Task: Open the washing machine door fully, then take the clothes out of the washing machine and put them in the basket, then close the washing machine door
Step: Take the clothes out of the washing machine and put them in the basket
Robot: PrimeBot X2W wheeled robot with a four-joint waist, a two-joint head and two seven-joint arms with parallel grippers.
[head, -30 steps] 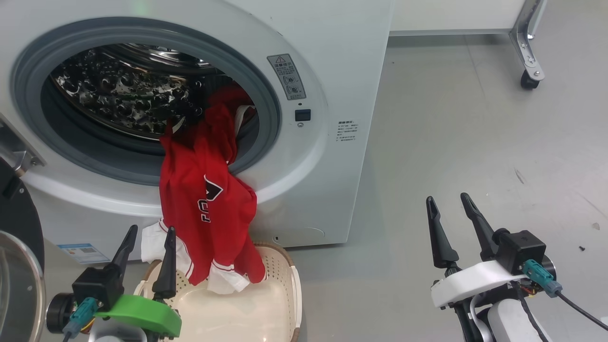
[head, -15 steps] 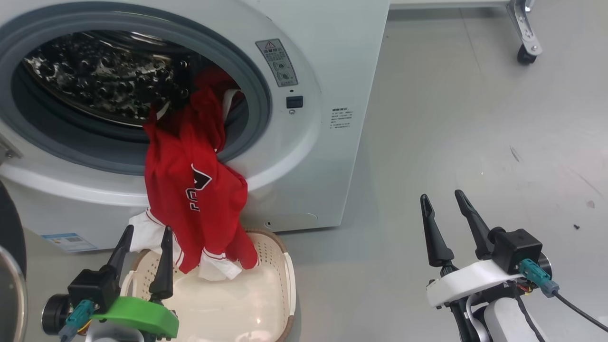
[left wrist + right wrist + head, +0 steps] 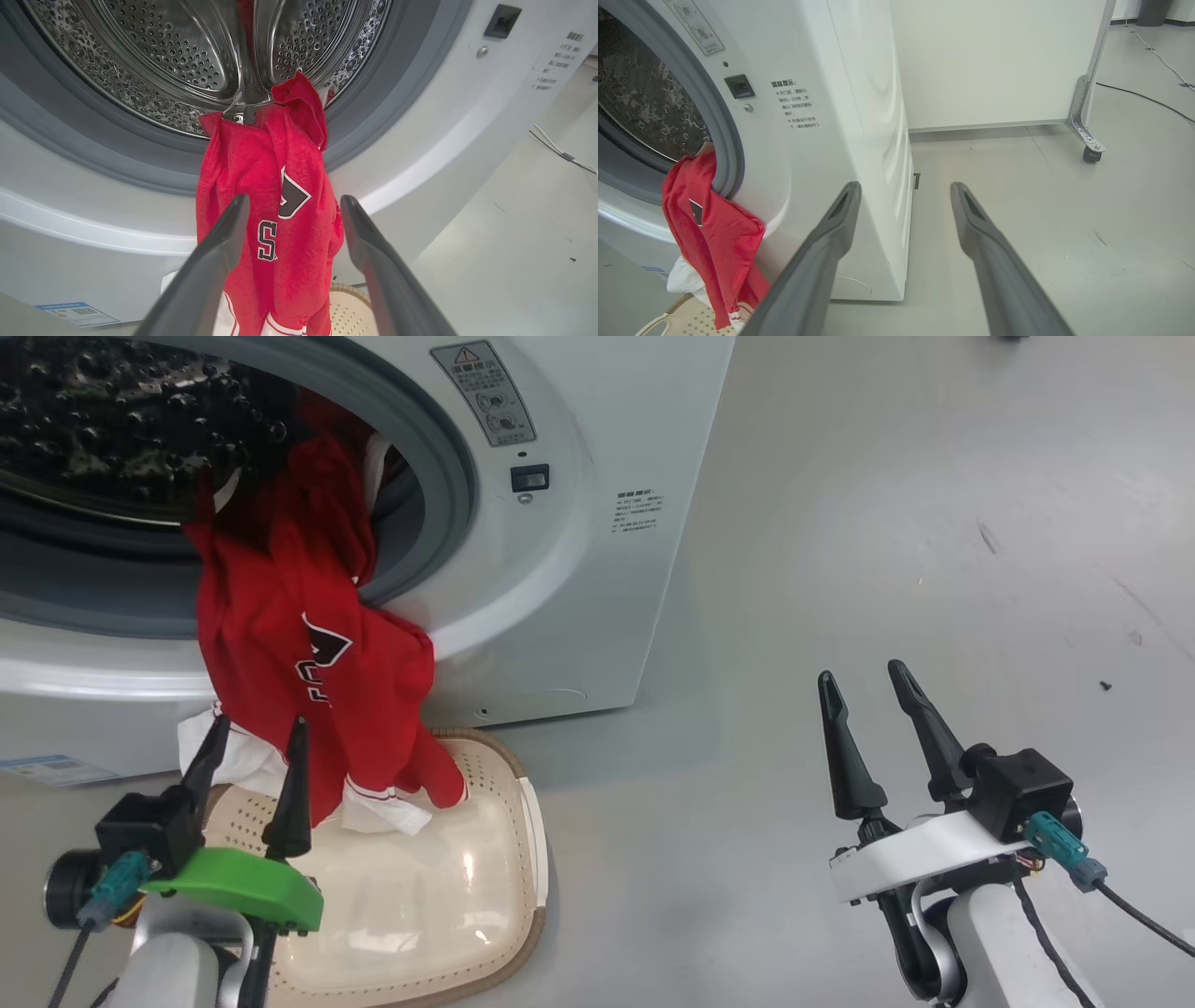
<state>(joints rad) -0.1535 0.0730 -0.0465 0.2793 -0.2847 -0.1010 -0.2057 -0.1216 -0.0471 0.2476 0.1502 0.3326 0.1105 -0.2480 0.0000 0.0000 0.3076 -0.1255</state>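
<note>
Grey polished floor (image 3: pixel 840 541) spreads across the right of my head view. Over it my right gripper (image 3: pixel 860 670) hangs with its two dark fingers spread wide and nothing between them, well apart from the big white front-loading washing machine (image 3: pixel 597 569) off to their left. My left gripper (image 3: pixel 260 721) is spread the same way and holds nothing. Just past its fingertips hangs the bright red garment with white trim (image 3: pixel 280 616), which drapes out of the perforated steel drum (image 3: pixel 93 420), over the grey rubber ring (image 3: pixel 439 457) and down into the small cream plastic basket with a brown woven-look rim (image 3: pixel 532 831) standing on the floor behind those fingers. Some white cloth (image 3: pixel 191 737) pokes out beside the left fingertip. In the left wrist view I see the red garment hanging straight ahead between the two open fingers, though I cannot tell whether they touch it. The drum sits above the tips, a small blue sticker (image 3: pixel 74 313) is low to their left, and a piece of basket rim shows between them. In the right wrist view the machine's white side stands behind the left finger and reaches just right of it and bare floor lies between the parted fingers. A white panel on a castor foot (image 3: pixel 994 60) and a black cable (image 3: pixel 1148 100) lie far beyond the tips, to the right.
</note>
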